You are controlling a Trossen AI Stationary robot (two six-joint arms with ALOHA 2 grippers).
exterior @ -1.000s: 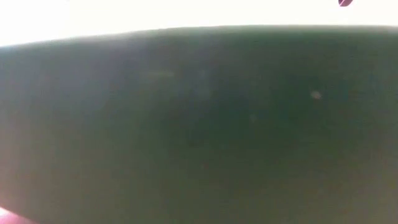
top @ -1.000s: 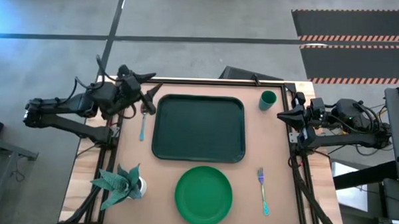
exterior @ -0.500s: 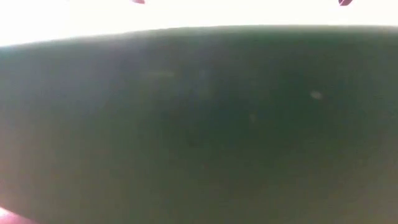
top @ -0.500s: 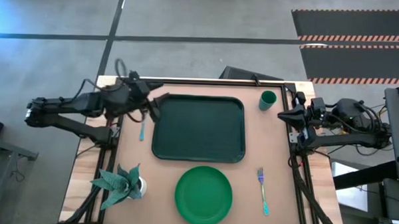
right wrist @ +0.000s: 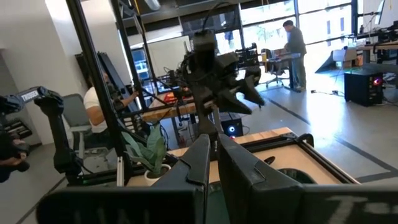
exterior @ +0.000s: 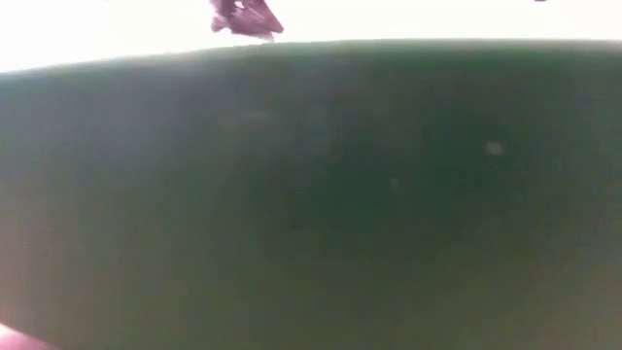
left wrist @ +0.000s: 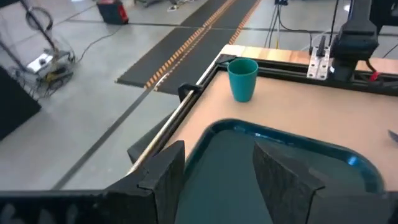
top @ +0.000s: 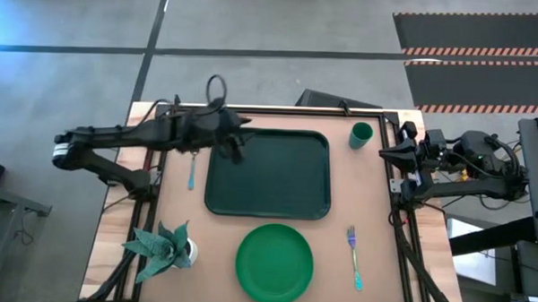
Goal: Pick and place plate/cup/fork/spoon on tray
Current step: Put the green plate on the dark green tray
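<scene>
- Our left gripper [top: 236,148] has swung off the tabletop's left edge in the last second and now hangs over the far left corner of the tray [top: 268,172], fingers [left wrist: 163,180] partly open with nothing between them.
- It has passed over the spoon [top: 192,166], which lies just beside the tray's left rim exactly as before, untouched. We judge the arm is heading across toward the cup [top: 361,134], since its wrist camera looks straight at that cup, standing upright at the far right corner of the tabletop.
- Nothing has been placed yet: the tray is bare, the plate [top: 274,262] sits near the front edge just below the tray, and the fork [top: 353,255] lies to the plate's right.
- Our right gripper [top: 383,154] waits at the tabletop's right edge, unmoved, its fingers [right wrist: 202,158] pressed together and holding nothing.
- The low view is almost wholly blocked by a dark green surface close to the lens; only a dark gripper tip peeks above it, newly arrived.
- The potted plant [top: 161,248] stands at the front left, outside the task.
</scene>
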